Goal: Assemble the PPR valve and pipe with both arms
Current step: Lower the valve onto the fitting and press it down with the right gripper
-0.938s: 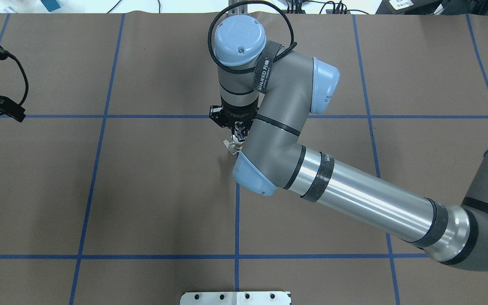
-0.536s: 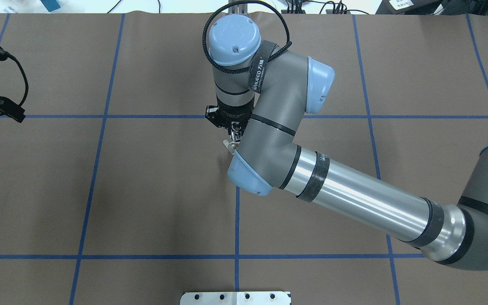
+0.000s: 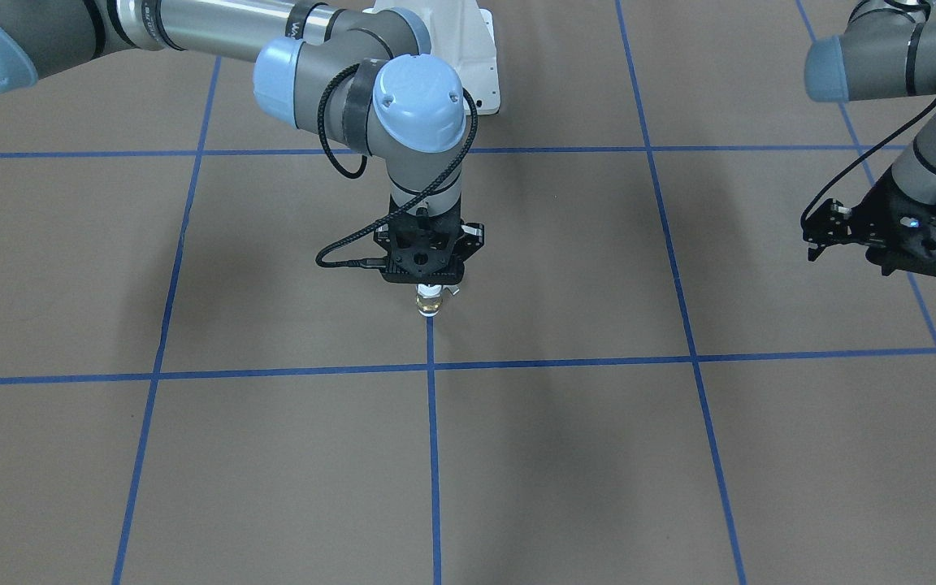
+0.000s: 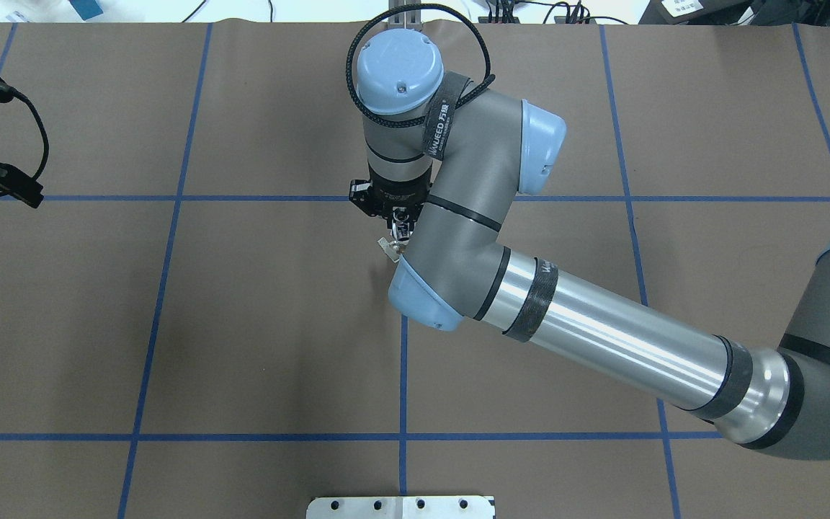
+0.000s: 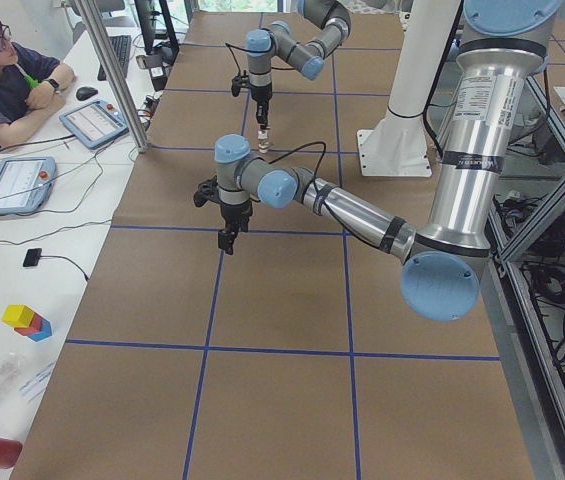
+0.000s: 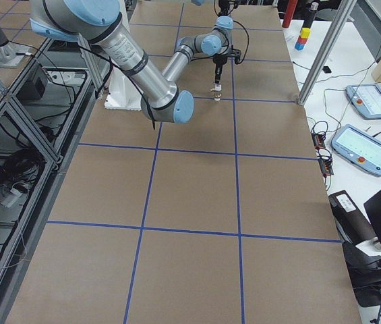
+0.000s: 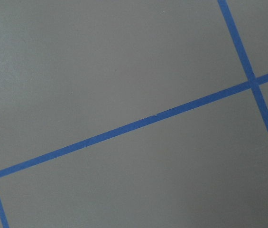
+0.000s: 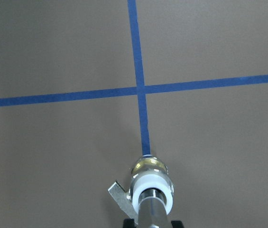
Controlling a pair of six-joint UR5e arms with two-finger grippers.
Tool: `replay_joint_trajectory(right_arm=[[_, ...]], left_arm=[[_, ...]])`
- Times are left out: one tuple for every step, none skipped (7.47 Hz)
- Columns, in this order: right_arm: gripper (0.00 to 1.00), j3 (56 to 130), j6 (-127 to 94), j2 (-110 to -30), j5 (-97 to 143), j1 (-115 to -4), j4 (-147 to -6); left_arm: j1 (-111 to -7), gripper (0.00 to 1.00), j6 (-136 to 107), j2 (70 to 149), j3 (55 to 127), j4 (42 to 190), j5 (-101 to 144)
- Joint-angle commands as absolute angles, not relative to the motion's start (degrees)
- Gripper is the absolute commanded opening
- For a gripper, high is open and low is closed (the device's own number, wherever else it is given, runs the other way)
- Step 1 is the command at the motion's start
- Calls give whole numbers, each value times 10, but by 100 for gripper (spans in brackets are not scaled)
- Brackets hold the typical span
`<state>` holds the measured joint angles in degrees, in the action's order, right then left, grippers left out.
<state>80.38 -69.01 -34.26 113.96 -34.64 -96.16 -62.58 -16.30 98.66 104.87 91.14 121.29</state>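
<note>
Right claw (image 3: 429, 284) pinching pipe (image 8: 149, 211), which is seated in top of valve (image 3: 429, 303). Valve upright, just robot-side of tape cross (image 3: 431, 367). Left claw (image 3: 819, 231) spread, empty, well off from cross, above desk (image 3: 273, 471).

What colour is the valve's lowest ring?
The ring is brass-coloured; the right wrist view shows it best.

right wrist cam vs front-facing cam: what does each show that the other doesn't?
Right wrist only: the pipe in the white end of the PPR valve, plus a clear look at its silver lever. Front-facing only: the whole right gripper above the valve, the left gripper off to the side, the white base. Both: the valve's brass end over a blue tape line.
</note>
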Motion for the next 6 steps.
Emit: replay_joint_trajectory(right_arm=[[0,795,-691,-343,1140,-346,-946],[0,795,-691,-344,1140,-346,-946],[0,795,-692,-344,1140,-347,-946],[0,795,-694,-343,1141,-346,-946],[0,798,-696,-344,1141,-347,-944],[21,798,-698,-344,1141,-347,-943]], left_arm=[[-626,100,-163,987,1049,911,1213],[-626,100,-163,987,1049,911,1213],[-626,100,-163,987,1049,911,1213],[-626,100,-163,987,1049,911,1213],[-626,100,-163,987,1049,911,1213],[-626,100,-163,987,1049,911,1214]])
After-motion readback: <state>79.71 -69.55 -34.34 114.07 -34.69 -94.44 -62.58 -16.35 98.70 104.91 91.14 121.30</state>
